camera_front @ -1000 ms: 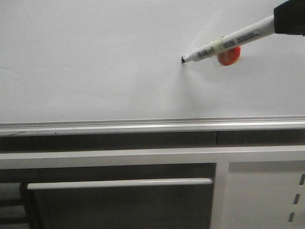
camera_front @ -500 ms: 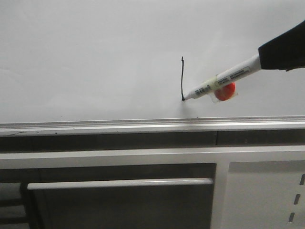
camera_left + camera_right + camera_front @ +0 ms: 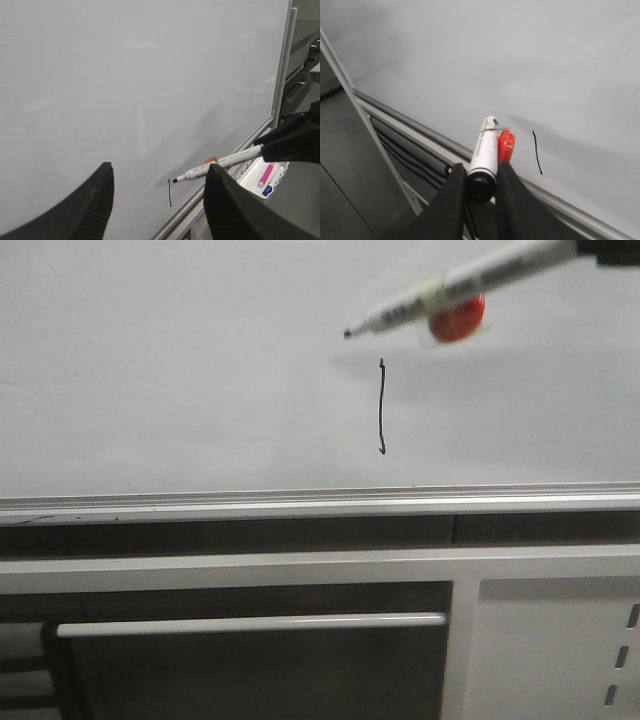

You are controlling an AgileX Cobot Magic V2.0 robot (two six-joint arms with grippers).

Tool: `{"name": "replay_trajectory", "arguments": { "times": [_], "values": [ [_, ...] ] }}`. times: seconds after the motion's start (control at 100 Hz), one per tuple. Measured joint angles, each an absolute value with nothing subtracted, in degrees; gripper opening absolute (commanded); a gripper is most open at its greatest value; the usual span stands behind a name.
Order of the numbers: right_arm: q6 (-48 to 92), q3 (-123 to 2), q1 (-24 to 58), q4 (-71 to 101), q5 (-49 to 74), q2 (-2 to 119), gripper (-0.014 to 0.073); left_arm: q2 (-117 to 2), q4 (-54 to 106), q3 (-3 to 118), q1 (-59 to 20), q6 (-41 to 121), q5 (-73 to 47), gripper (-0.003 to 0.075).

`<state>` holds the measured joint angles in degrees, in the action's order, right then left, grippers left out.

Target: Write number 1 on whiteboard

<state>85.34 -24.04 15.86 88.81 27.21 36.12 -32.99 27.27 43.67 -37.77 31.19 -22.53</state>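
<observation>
The whiteboard [image 3: 180,370] fills the upper front view. The number 1 [image 3: 381,405] is a thin black vertical stroke with a small hook at its lower end; it also shows in the left wrist view [image 3: 170,192] and the right wrist view [image 3: 537,152]. My right gripper [image 3: 480,187] is shut on a white marker [image 3: 450,288] with a red piece [image 3: 458,320] taped to it. The marker tip [image 3: 348,334] is off the board, up and left of the stroke's top. My left gripper [image 3: 157,200] is open and empty, facing the board.
A silver tray rail [image 3: 300,502] runs along the board's lower edge. White-framed cabinet panels [image 3: 550,640] and a bar handle [image 3: 250,624] lie below it. A white tray [image 3: 250,176] with pink and blue markers sits to the right, seen in the left wrist view.
The marker tip drew the stroke downward from its top to the hook. It has since lifted off the board and moved up and left, above the stroke.
</observation>
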Motion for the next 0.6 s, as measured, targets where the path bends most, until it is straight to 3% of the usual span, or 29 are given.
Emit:
{"name": "replay_trajectory", "arguments": {
  "times": [0.22,0.38,0.49,0.6],
  "values": [
    [83.89,-28.07,15.86,88.81,29.12,28.84,-0.0043,-32.99,27.27,43.67,-37.77,31.19,-20.61,0.0344],
    [83.77,-28.61,15.86,88.81,30.43,28.71,-0.0043,-32.99,27.61,43.67,-37.77,31.19,-20.58,0.0169],
    [83.68,-28.61,15.86,88.81,30.43,28.49,-0.0043,-32.99,27.71,43.67,-37.77,31.19,-20.58,-0.0015],
    [83.26,-28.61,15.86,88.81,30.43,27.59,-0.0043,-32.99,27.71,43.67,-37.77,31.19,-20.58,-0.002]
  ]
}}
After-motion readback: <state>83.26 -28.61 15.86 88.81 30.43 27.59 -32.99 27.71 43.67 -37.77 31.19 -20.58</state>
